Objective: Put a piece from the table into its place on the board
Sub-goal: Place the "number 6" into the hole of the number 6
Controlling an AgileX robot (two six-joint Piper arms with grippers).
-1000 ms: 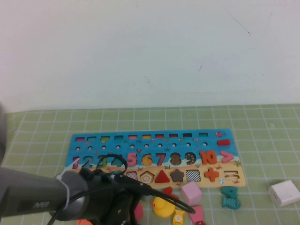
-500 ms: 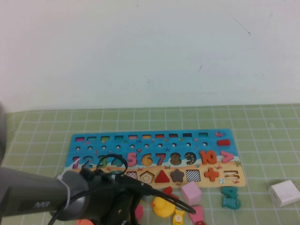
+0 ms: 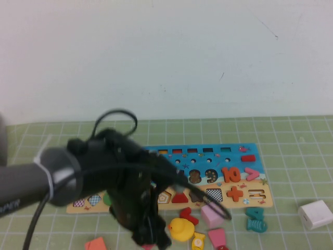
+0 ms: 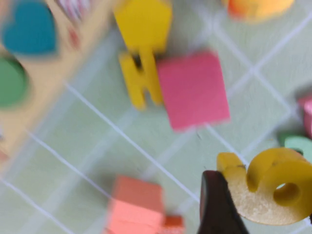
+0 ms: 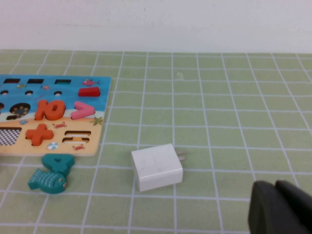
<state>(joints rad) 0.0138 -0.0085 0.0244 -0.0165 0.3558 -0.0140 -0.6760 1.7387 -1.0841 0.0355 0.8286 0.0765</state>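
The left tool grips the yellow "6" piece, lifted off the counter at the board's 7 o'clock. The right tool, fingers together, hovers at the white charger's 4 o'clock.

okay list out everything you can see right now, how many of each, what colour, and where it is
board: 1, blue above and tan below, middle of the table, left part hidden by the arm
table: 1, pale green with a white grid
numeral 6 piece: 1, yellow, held in the left gripper, off the table
duck: 1, yellow, near side of the board
pink blocks: 2, beside the duck
fish: 1, teal, next to a teal numeral 4
white charger: 1, on the right of the table
orange block: 1, near edge
left gripper: 1, black, shut on the 6, near the front edge
right gripper: 1, black, low at the right near the charger
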